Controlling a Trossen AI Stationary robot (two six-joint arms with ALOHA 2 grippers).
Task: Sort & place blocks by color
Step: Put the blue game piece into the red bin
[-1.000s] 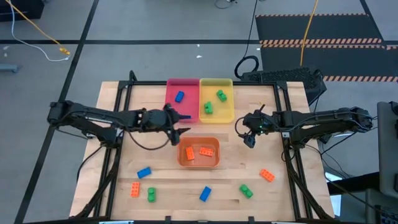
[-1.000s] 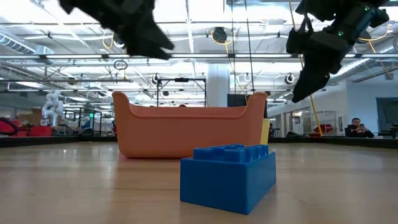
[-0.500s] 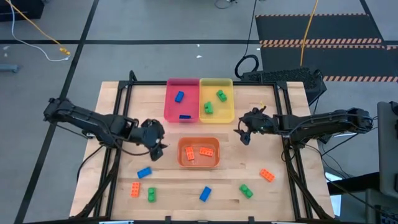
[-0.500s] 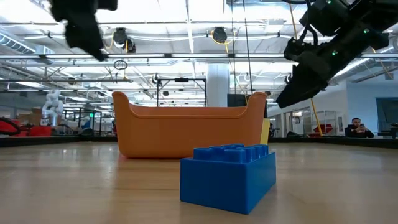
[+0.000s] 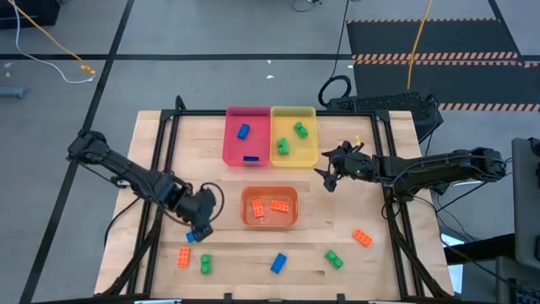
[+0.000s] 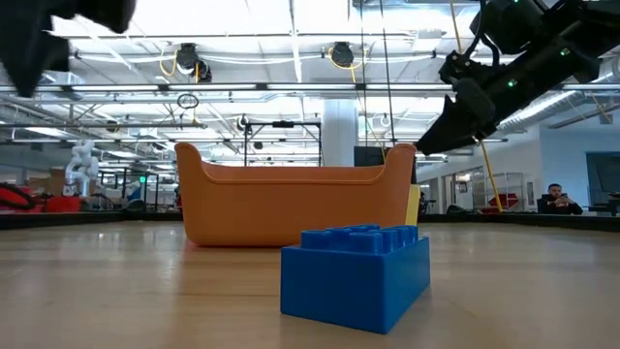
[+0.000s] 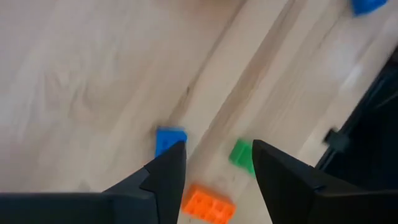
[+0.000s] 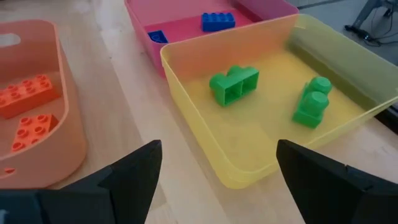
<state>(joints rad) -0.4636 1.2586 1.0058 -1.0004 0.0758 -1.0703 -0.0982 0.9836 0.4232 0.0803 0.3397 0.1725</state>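
Note:
My left gripper (image 5: 199, 230) (image 7: 214, 158) is open and hovers over the near-left part of the table, high above a loose blue block (image 7: 169, 140). An orange block (image 7: 208, 204) and a green block (image 7: 241, 152) lie close by. My right gripper (image 5: 327, 179) (image 8: 217, 180) is open and empty, in the air beside the yellow tray (image 5: 294, 156). The pink tray (image 5: 229, 139) holds two blue blocks (image 5: 244, 131), the yellow tray two green ones (image 8: 235, 82), and the orange tray (image 5: 270, 223) holds orange ones (image 5: 278, 205).
More loose blocks lie flat along the near edge: a blue one (image 5: 278, 263) (image 6: 356, 273), a green one (image 5: 334, 259) and an orange one (image 5: 362, 238). A dark frame (image 5: 169, 127) rims the table. Bare wood lies between the trays and the near row of blocks.
My left gripper has swung from the pink tray's near end toward the near-left, lower but still well above the loose blue block. A second blue block now lies in the pink tray. My right gripper has drifted slightly toward the far edge, by the yellow tray.

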